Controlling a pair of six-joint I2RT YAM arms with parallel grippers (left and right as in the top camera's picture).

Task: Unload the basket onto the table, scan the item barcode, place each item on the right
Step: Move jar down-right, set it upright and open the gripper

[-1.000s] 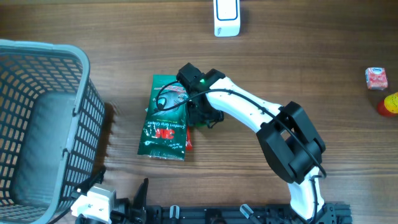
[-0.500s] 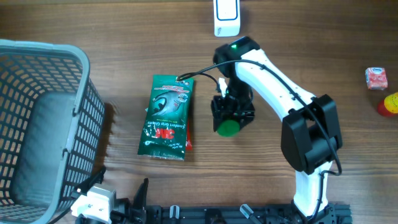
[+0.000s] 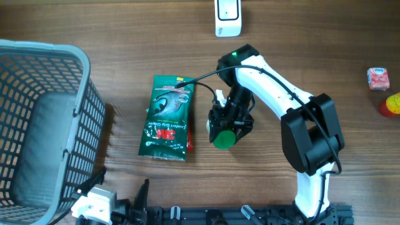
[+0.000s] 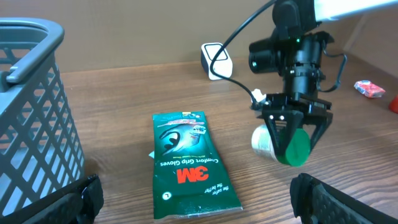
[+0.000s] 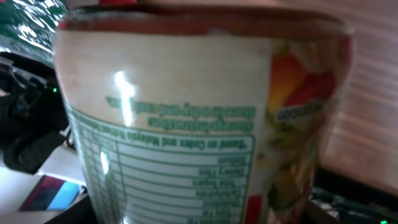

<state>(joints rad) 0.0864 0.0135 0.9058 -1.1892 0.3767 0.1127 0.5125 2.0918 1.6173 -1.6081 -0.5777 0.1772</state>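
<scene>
My right gripper (image 3: 226,130) is shut on a white tub with a green lid (image 3: 224,139) and holds it on its side above the table, right of a green 3M glove pack (image 3: 167,117). The left wrist view shows the tub (image 4: 283,144) between the right gripper's fingers (image 4: 268,124), lid toward the camera. In the right wrist view the tub's label (image 5: 186,124) fills the frame with a nutrition table and fruit pictures; no barcode shows. A white scanner (image 3: 227,17) stands at the far edge. My left gripper (image 4: 199,208) is open and empty near the front edge.
A grey mesh basket (image 3: 44,125) stands at the left. A small red-and-white packet (image 3: 377,78) and a yellow-and-red object (image 3: 391,105) lie at the far right. Bare wood lies between the tub and the scanner.
My right arm lifted the tub from beside the glove pack and swung right with it, then drifted slightly down and left. The left gripper has not moved.
</scene>
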